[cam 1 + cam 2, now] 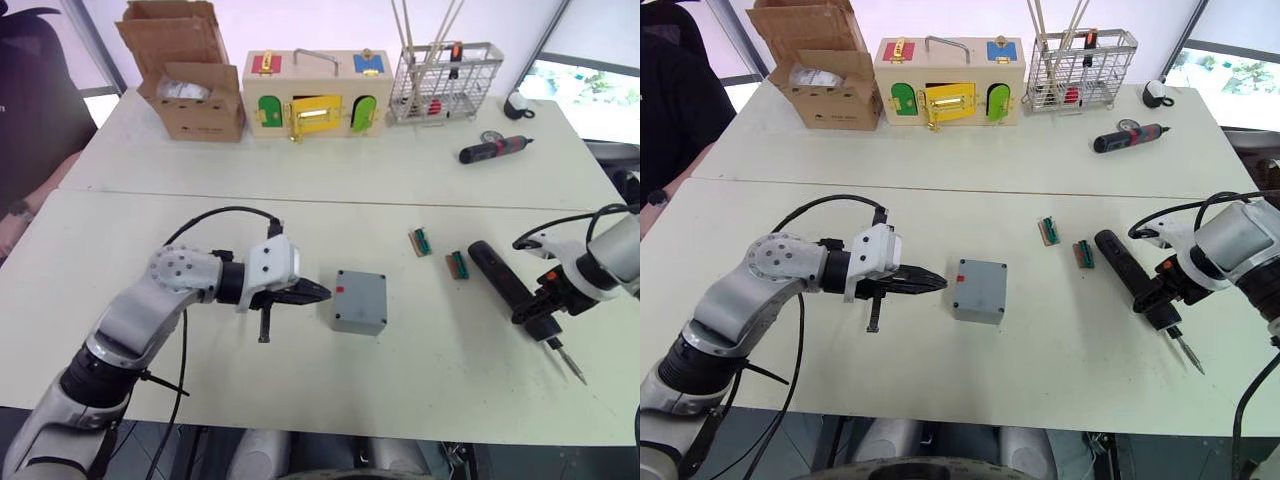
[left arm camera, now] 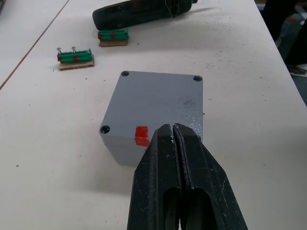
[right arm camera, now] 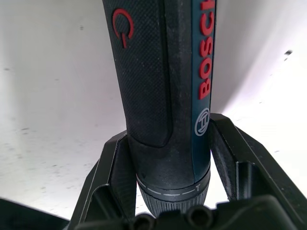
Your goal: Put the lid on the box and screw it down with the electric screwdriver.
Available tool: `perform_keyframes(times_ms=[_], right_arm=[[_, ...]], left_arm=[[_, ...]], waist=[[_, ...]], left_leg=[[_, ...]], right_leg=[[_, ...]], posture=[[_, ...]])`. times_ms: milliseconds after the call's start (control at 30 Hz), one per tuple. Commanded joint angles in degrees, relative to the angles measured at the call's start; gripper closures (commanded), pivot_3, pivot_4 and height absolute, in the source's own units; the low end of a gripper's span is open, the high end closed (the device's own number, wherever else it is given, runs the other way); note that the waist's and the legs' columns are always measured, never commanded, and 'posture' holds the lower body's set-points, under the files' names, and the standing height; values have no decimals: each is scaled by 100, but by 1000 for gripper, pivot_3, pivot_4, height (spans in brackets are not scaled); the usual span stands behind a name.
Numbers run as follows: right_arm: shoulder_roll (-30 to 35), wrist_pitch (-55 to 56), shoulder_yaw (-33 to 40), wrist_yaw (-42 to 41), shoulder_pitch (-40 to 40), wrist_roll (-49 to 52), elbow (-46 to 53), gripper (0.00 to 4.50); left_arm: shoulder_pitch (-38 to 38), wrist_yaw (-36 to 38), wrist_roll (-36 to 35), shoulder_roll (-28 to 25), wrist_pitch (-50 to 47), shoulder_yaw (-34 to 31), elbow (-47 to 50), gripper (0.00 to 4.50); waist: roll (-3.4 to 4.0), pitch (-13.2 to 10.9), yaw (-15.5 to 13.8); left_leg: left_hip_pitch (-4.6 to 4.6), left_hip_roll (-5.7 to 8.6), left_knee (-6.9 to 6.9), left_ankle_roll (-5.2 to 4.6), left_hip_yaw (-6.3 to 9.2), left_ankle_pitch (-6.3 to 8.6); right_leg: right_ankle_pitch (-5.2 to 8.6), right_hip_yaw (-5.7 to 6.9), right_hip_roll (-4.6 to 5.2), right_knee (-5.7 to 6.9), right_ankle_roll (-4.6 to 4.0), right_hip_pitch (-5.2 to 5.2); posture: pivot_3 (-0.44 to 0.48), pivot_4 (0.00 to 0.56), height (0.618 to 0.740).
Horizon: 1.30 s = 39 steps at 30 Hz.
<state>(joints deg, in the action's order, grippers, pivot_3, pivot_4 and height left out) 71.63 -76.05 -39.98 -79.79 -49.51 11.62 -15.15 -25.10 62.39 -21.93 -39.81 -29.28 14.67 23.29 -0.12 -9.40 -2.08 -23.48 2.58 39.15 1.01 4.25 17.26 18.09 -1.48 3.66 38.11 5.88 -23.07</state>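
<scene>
Box (image 1: 360, 301) on the white table (image 1: 300, 220), lid (image 2: 158, 103) already seated on top, screw holes showing at the corners, small red mark on the side facing the left gripper (image 1: 318, 293). Left jaws pressed shut on nothing, tips just beside that marked side, apparently short of touching. Electric screwdriver (image 1: 510, 290) well off beyond the box's far side from those jaws, lying flat on the table, clasped near its bit end by the right gripper (image 1: 1160, 296); right jaws spread around the dark barrel, one finger (image 3: 112, 167) on each side, metal bit poking out past them toward the table's near edge. Two small green terminal blocks (image 1: 421, 241) between box and screwdriver, just beside the driver's butt end
</scene>
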Motion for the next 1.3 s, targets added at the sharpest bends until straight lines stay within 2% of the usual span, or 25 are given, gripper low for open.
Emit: perform_keyframes(times_ms=[33,167,267,367,433,467,500,600,700,767,833,900,1067,1300], right_arm=[[337,-495,724,-266,-438,401,47,2635],[273,-1100,1940,-6,-681,951,15,2635],[110,-1602,3295,340,-674,1555,94,2635],[-254,-1645,4909,1043,-353,2417,206,2635],[-1665,-1645,7087,2133,-21,2810,1311,2635],[-2274,-1645,7802,2646,73,2956,1842,2635],[-3244,-1645,8563,3162,70,2868,2766,2635],[-5080,-1619,9398,4247,-5,2795,4463,2635],[-6496,-779,9259,5139,194,2897,5402,2635],[-6930,259,8688,5251,578,2787,5775,2635],[-6936,773,8038,5316,1012,2635,5917,2635],[-7002,1055,7713,5578,1238,2640,5936,2635],[-6490,1706,6710,5713,1994,2425,6120,2635],[-6132,2321,6262,5927,2878,2506,6357,2635]], left_arm=[[-121,107,-30,21,147,-80,-120,4500],[-256,219,-190,144,140,-181,-418,4500],[-402,357,-424,240,61,-336,-710,4500],[-589,469,-626,329,-25,-470,-1068,4500],[-824,539,-701,423,-85,-516,-1387,4500],[-896,591,-721,437,-85,-545,-1507,4500],[-977,628,-728,457,-110,-541,-1591,4500],[-1090,763,-759,444,-182,-538,-1703,4500],[-1159,858,-823,435,-375,-503,-1650,4500],[-1184,850,-821,452,-498,-469,-1608,4500],[-1154,821,-825,457,-614,-420,-1473,4500],[-1134,786,-813,467,-698,-385,-1371,4500],[-1036,803,-609,444,-615,-145,-1211,4500],[-838,782,-38,542,-2,278,-1444,4500]], waist=[[22,-9,2],[45,-22,16],[45,-22,2],[41,-23,-21],[27,-16,-10],[22,-15,15],[26,-16,32],[30,-17,88],[31,-16,151],[32,-15,177],[33,-16,193],[33,-16,243],[34,-16,339],[33,-16,308]], left_leg=[[-4,0,-1,0,-4,0],[-6,-2,-4,-2,-13,1],[-6,-4,-5,-5,-13,3],[-7,-4,-4,-5,-13,3],[-7,-3,-4,-5,-13,3],[-6,-7,0,-4,-11,2],[-6,-9,0,-2,-12,1],[-8,-10,-7,29,-17,-17],[-11,-1,-5,32,-11,-19],[-10,3,-4,32,-16,-19],[-10,5,-2,34,-18,-19],[-9,6,-2,34,-18,-20],[-4,4,-7,35,-18,-20],[-1,3,-4,35,-19,-20]], right_leg=[[0,-3,0,2,0,-7],[0,-10,-3,7,0,-17],[0,-10,-4,6,0,-17],[0,-9,-4,6,0,-16],[0,-8,-3,6,0,-12],[-1,-6,-6,11,1,-10],[-1,-9,-10,14,1,-12],[0,-12,-9,86,2,-46],[0,-5,-2,114,2,-59],[0,-6,-1,111,2,-60],[0,-6,-4,110,2,-59],[0,-6,-5,110,2,-59],[0,-6,-8,111,1,-59],[0,-8,-8,102,1,-56]], posture=[[0,150,740],[0,150,740],[0,150,740],[0,150,740],[0,150,740],[0,150,740],[0,150,740],[0,150,740],[0,150,740],[0,150,740],[0,150,740],[0,150,740],[0,150,740],[0,150,740]])
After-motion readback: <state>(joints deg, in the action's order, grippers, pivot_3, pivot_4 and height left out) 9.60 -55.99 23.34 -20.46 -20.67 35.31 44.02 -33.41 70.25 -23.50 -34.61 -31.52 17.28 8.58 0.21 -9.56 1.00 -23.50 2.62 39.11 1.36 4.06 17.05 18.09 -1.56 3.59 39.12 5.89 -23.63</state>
